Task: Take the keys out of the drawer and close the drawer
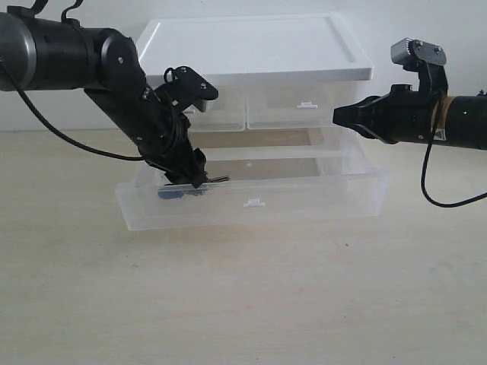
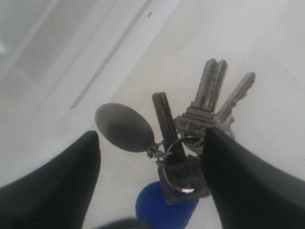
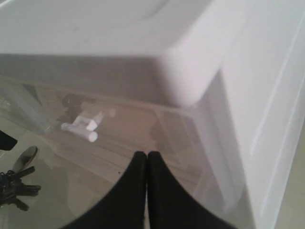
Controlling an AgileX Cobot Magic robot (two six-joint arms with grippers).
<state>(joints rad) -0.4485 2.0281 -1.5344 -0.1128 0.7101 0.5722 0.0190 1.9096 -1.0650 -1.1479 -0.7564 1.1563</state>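
Note:
The wide translucent drawer [image 1: 319,199] stands pulled out from the unit, its white tab handle [image 1: 253,203] facing front. The keys [image 1: 181,192] lie at its left end. In the left wrist view the keys [image 2: 190,129] are silver blades on a ring with a blue head, a dark head and an oval tag. My left gripper [image 1: 195,178] reaches down into the drawer. It is open [image 2: 151,136] around the bunch, with one finger [image 2: 238,176] touching the key heads. My right gripper [image 1: 337,116] hovers shut and empty [image 3: 146,156] beside the unit's right side.
The storage unit has a white lid [image 1: 251,46] and two half-width drawers [image 1: 304,114] above the open one. Its white corner [image 3: 190,71] is close in front of my right gripper. The keys [image 3: 14,188] show dimly through the plastic. Pale wooden table [image 1: 243,304] lies in front.

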